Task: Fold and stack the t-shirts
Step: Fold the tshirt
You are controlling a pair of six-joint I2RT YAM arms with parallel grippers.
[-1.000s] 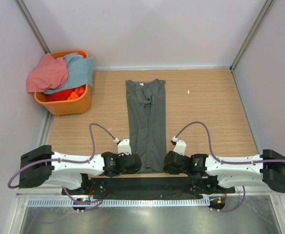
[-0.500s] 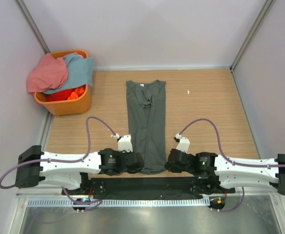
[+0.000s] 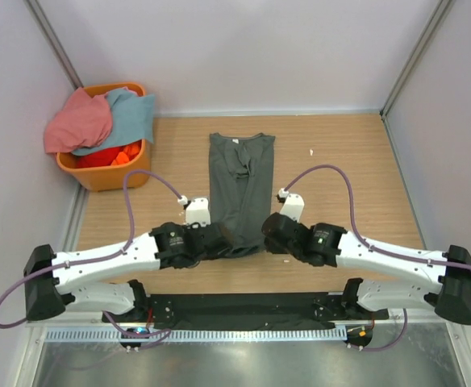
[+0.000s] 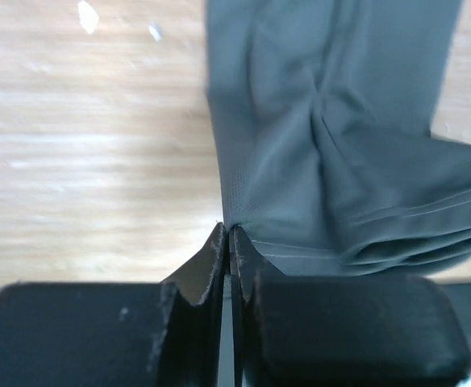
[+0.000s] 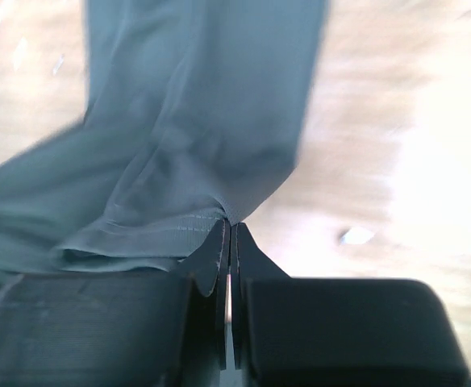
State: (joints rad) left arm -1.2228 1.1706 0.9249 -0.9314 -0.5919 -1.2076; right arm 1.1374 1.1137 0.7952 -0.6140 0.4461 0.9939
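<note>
**Half-fold of the dark grey t-shirt: both hem corners pinched**

The dark grey t-shirt (image 3: 242, 181) lies as a narrow strip on the bench (image 3: 348, 177), to the right of the orange basket (image 3: 114, 176), with its collar end about level with the basket and its hem end farther from it. The left gripper (image 3: 227, 242) is clamped to a slit on the hem corner nearer the basket, and the right gripper (image 3: 265, 234) is clamped likewise on the corner farther from it. Between them the hem bunches in loose layers. For a clean fold, carry both corners toward the collar at equal height and pace, with the hem taut between them. Lay the hem square on the collar and release only once the cloth rests flat. The salmon-pink t-shirt (image 3: 78, 121) and the light blue t-shirt (image 3: 132, 113) are heaped in the basket.
</note>
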